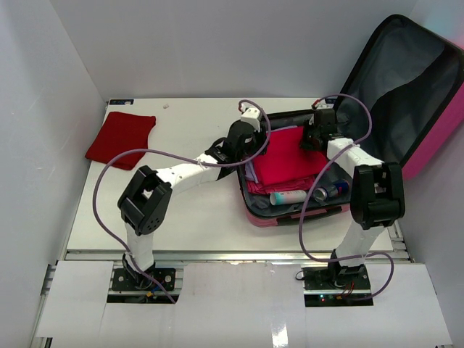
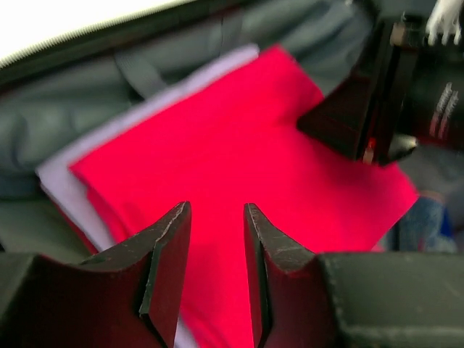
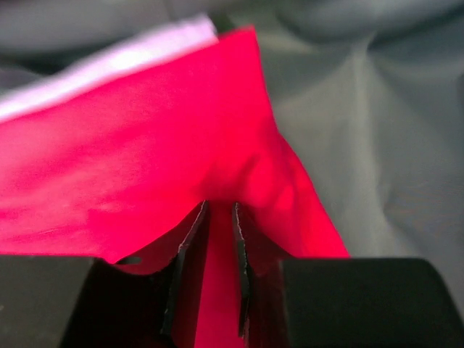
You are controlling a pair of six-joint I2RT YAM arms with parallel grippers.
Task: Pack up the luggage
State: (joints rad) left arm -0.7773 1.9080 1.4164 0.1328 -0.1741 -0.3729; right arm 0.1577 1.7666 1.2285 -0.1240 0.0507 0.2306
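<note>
Luggage (image 1: 417, 87) open overhead; right gripper (image 3: 217, 206), close up, opens just above red cloth (image 3: 145, 159).

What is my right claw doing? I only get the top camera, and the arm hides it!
Observer: The right gripper is slightly open over the red cloth, holding nothing.
Child: Where over the cloth?
Observer: Near its edge. The bare grey lining of the luggage shows right beside the cloth.
Child: Is my other claw holding it?
Observer: No. The left gripper is open over the cloth, with nothing between its fingers.
</note>
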